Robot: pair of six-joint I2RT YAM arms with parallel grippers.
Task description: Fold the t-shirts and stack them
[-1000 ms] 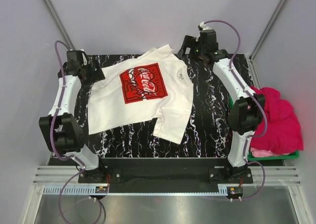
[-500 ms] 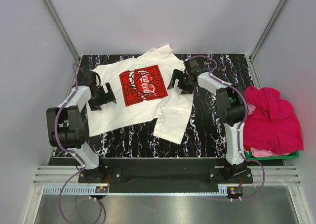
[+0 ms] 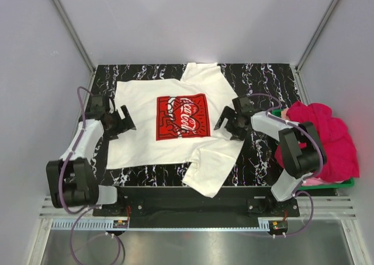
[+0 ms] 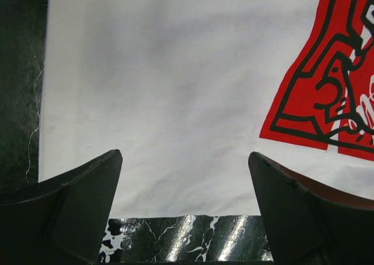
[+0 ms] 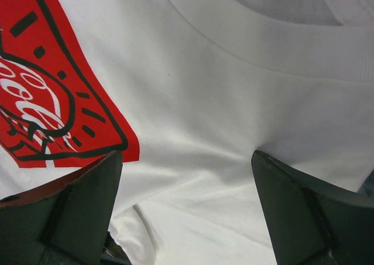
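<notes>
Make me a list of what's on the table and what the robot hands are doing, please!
Shirt on table: white cotton t-shirt with red square print, spread flat, print up
Table: black marbled tabletop
Left gripper: open, at shirt's hem
Right gripper: open, near the collar
Waiting pile: bright pink shirts in green plastic basket

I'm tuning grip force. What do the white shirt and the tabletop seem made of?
White t-shirt: soft matte knit, likely cotton; it creases, and its collar is a stitched band. Tabletop: black, marble-veined and glossy, with glints in the left wrist view; perhaps laminate or printed film, unclear.
</notes>
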